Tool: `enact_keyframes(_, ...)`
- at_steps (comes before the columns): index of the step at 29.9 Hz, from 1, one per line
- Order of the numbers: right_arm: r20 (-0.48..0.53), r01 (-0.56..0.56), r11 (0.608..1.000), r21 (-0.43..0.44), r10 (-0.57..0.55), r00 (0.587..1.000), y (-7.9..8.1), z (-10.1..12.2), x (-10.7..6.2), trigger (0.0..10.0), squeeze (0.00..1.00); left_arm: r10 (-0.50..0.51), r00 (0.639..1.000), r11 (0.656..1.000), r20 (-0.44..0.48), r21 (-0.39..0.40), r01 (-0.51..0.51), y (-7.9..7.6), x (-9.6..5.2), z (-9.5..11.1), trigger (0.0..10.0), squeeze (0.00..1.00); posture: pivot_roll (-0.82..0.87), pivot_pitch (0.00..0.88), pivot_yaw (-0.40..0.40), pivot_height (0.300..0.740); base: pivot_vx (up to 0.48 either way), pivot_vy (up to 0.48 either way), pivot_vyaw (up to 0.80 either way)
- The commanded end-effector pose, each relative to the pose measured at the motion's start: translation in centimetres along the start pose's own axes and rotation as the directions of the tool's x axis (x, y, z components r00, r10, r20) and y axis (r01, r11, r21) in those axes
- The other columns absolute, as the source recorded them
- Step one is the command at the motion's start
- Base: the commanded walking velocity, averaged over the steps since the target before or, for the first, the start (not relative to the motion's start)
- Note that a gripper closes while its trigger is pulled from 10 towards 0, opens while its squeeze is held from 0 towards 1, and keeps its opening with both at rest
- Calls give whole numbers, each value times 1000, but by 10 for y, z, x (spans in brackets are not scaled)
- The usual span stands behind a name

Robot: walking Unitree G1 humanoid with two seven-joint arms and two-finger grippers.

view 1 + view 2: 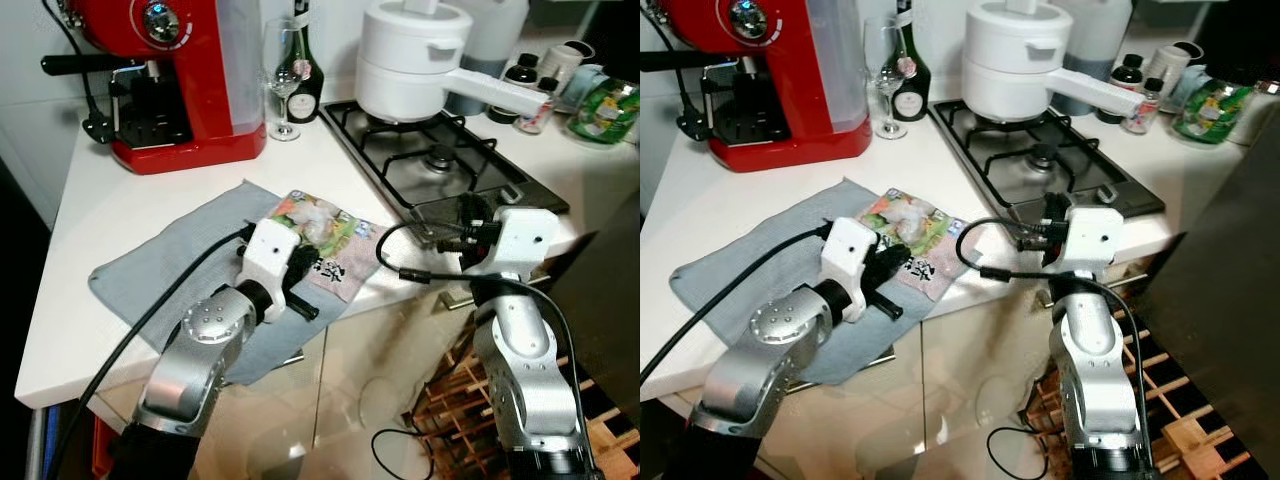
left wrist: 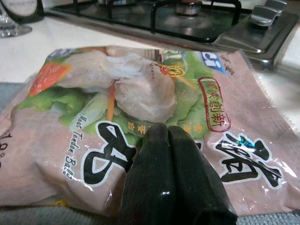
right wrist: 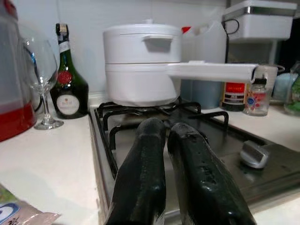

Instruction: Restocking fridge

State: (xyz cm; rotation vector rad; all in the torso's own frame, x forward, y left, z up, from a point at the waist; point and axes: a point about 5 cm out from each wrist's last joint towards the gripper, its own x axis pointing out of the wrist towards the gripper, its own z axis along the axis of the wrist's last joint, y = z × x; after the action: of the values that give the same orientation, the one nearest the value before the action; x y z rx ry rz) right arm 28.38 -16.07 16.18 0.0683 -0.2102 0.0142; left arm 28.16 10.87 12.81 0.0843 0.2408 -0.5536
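Note:
A pink and green food packet (image 1: 325,238) with printed lettering lies on a grey cloth (image 1: 165,262) near the white counter's front edge. My left gripper (image 1: 298,268) reaches over the cloth. Its fingers are shut together, with the tips resting on the packet's (image 2: 140,89) near half; the left wrist view shows these fingertips (image 2: 159,140) pressed against each other with nothing between them. My right gripper (image 1: 473,215) hovers shut above the hob's near corner, right of the packet and apart from it. Its fingers (image 3: 140,159) point toward the white saucepan.
A red coffee machine (image 1: 170,80) stands at the back left, with a wine glass (image 1: 283,75) and a dark bottle (image 1: 303,80) beside it. A white lidded saucepan (image 1: 415,60) sits on the gas hob (image 1: 440,165). Small bottles and a green bag (image 1: 605,110) are back right. A wooden rack (image 1: 450,400) is below.

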Motion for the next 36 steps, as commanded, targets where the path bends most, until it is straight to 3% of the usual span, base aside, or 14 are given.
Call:
enact_keyframes(1,-25,-19,992,123,22,999,4,1,5,10000,0,15,967,994,-253,-103,-42,5,-8,-54,10000,0,-95,0,-14,740,0,0,0)
enact_keyframes(4,-35,-87,949,304,102,994,16,6,12,10000,0,14,969,994,-248,-101,-41,6,-7,-51,10000,0,-92,0,-13,740,0,0,0)
enact_keyframes(7,-20,-137,914,381,157,987,25,11,16,10000,0,17,970,995,-241,-96,-41,7,-6,-49,10000,0,-92,0,-13,740,0,0,0)
enact_keyframes(9,-42,-178,856,486,226,973,36,9,18,10000,0,12,970,994,-242,-100,-37,6,-5,-49,10000,0,-94,0,-13,740,0,0,0)
enact_keyframes(14,-66,-228,752,618,338,939,56,6,21,10000,0,2,970,993,-244,-114,-31,3,-3,-50,10000,0,-86,0,-21,740,0,0,0)
enact_keyframes(16,-87,-218,728,650,356,930,58,4,22,10000,0,3,970,993,-243,-117,-32,3,-3,-50,10000,0,-82,0,-24,740,0,0,0)
enact_keyframes(24,-153,-173,720,672,363,919,56,-4,21,10000,0,4,971,991,-238,-127,-35,3,-3,-49,10000,0,-84,0,-21,740,0,0,0)
enact_keyframes(29,-222,-143,771,620,347,911,53,-11,20,10000,0,3,973,991,-232,-129,-34,4,-2,-48,10000,0,-84,0,-25,740,0,0,0)
enact_keyframes(30,-249,-131,817,561,318,915,49,-14,20,10000,1000,6,973,991,-229,-130,-37,4,-2,-47,10000,0,-86,0,-23,740,0,0,0)
enact_keyframes(31,-282,-117,901,419,251,926,40,-19,19,10000,1000,8,975,991,-224,-128,-37,4,-2,-46,10000,0,-86,0,-24,740,0,0,0)
enact_keyframes(33,-271,-130,974,185,177,946,30,-21,18,10000,1000,8,977,992,-212,-124,-35,4,-1,-45,10000,0,-87,0,-26,740,0,0,0)
enact_keyframes(34,-271,-130,974,185,177,946,30,-21,18,10000,1000,8,977,992,-212,-124,-35,4,-1,-45,10000,0,-87,0,-26,740,0,0,0)
enact_keyframes(35,-228,-154,986,56,163,960,28,-17,17,10000,1000,4,980,992,-197,-124,-29,3,0,-43,10000,0,-89,0,-26,740,0,0,0)
enact_keyframes(36,-210,-152,988,21,153,966,27,-16,15,10000,1000,1,981,992,-192,-125,-25,2,0,-42,10000,0,-90,0,-27,740,0,0,0)
